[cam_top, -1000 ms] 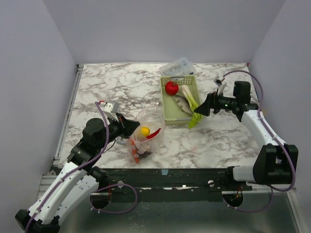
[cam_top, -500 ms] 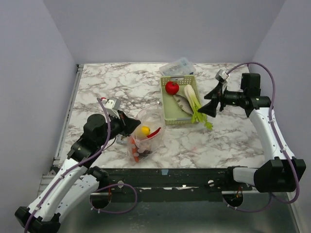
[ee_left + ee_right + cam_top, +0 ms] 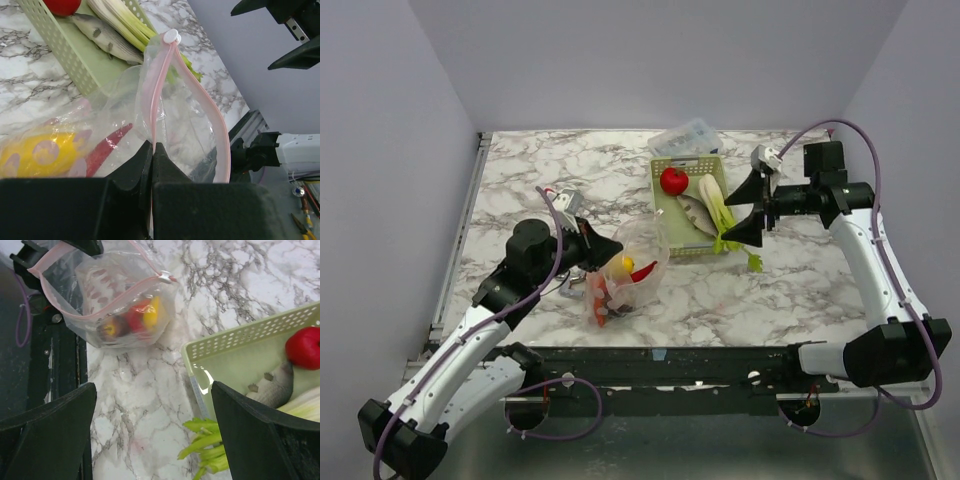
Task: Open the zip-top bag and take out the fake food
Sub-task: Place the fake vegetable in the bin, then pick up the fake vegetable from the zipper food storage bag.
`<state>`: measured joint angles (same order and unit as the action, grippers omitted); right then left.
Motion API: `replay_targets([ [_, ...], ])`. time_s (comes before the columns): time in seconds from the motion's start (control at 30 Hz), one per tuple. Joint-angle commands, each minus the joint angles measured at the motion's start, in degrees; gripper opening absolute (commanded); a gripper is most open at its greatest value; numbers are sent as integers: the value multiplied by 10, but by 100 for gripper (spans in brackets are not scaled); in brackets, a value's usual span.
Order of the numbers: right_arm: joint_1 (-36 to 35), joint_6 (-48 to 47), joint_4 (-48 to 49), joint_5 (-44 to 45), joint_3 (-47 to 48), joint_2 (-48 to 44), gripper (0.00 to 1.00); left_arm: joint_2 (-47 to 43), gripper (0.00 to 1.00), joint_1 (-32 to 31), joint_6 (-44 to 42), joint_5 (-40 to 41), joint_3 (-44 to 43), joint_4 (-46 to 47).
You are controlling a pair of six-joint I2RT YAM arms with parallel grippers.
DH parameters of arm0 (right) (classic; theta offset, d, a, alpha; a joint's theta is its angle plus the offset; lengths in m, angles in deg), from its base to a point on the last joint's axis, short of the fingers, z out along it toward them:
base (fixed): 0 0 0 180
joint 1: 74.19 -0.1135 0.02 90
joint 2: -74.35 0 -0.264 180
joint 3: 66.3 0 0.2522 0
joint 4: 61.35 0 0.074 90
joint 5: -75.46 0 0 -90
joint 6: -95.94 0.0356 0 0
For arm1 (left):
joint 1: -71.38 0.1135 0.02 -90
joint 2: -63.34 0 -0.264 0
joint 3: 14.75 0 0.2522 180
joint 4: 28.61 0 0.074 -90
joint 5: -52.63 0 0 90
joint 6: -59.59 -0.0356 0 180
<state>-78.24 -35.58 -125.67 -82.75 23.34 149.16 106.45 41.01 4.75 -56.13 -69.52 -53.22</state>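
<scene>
The zip-top bag (image 3: 632, 268) is clear and crinkly with its mouth open, and stands near the table's front. My left gripper (image 3: 611, 250) is shut on its pink zip strip (image 3: 154, 100), holding that edge up. A yellow lemon (image 3: 627, 264), a red chili (image 3: 642, 272) and an orange carrot (image 3: 600, 302) lie inside; a dark beet (image 3: 110, 329) shows in the right wrist view. My right gripper (image 3: 748, 206) is open and empty, above the right edge of the pale green basket (image 3: 663, 222). The basket holds a red fruit (image 3: 672, 181) and celery.
A toy fish (image 3: 694, 210) lies in the basket beside the celery, whose green leaves (image 3: 210, 445) hang over the basket's near right corner onto the marble. A clear rigid box (image 3: 688, 137) stands behind the basket. The table's front rail (image 3: 660, 355) runs just below the bag.
The celery left my right gripper and now lies in the basket; that gripper opened and rose to the right. My left gripper moved the bag's edge slightly rightward.
</scene>
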Motion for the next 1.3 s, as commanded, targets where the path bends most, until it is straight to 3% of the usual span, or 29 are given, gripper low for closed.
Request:
replay_targets([
  [0.0,-42,-39,-38,18,17,3,100,13,0,1,30,-41,-16,53],
  [0.4,-139,-94,-90,39,103,56,100,22,0,-6,61,-40,3,77],
  [0.7,-175,-122,-83,61,80,53,100,16,0,-7,72,-36,27,87],
  [1.27,-273,-153,-127,92,122,86,100,47,0,-27,83,-29,13,100],
])
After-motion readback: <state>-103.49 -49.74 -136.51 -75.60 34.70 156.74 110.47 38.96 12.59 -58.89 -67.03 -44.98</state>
